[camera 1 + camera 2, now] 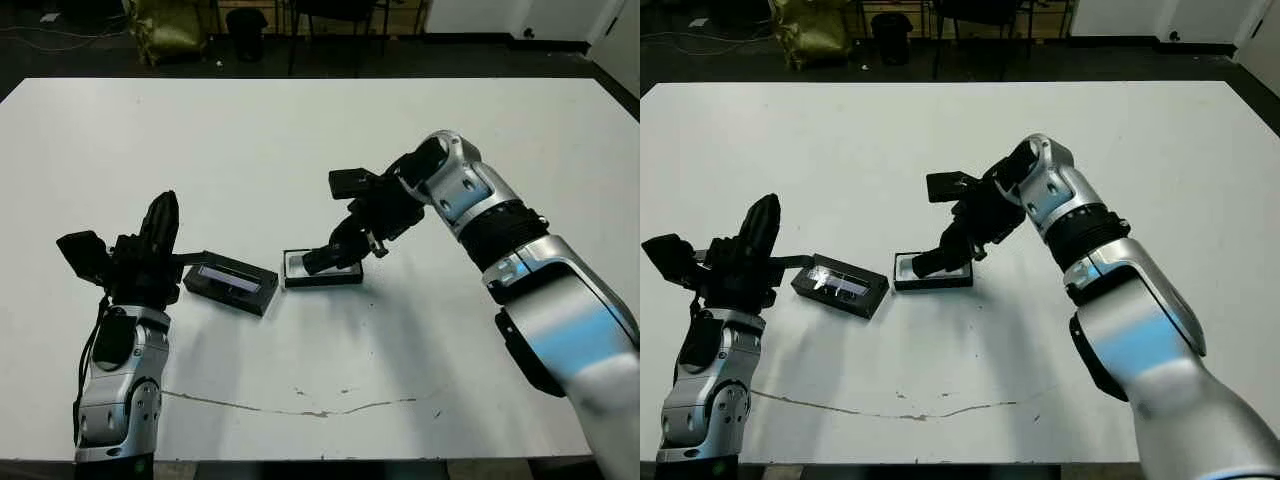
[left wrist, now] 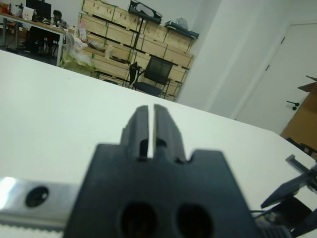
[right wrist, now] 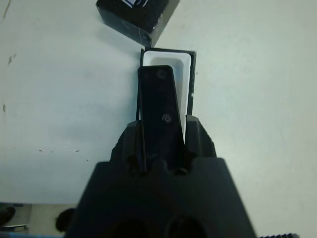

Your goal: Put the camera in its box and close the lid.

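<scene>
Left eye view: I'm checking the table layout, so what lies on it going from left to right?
Left gripper with black fingers → flat black lid with glossy window strip → shallow white-lined black box, the slim black camera held over it by the right gripper.

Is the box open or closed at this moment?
Open. The box shows its white lining, the lid lies apart on the table, and the right gripper holds the camera over it.

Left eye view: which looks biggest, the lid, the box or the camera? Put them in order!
1. The lid, the longest and widest.
2. The box, a little shorter.
3. The camera, though the right gripper hides part of it, so its full length is unsure here.
</scene>
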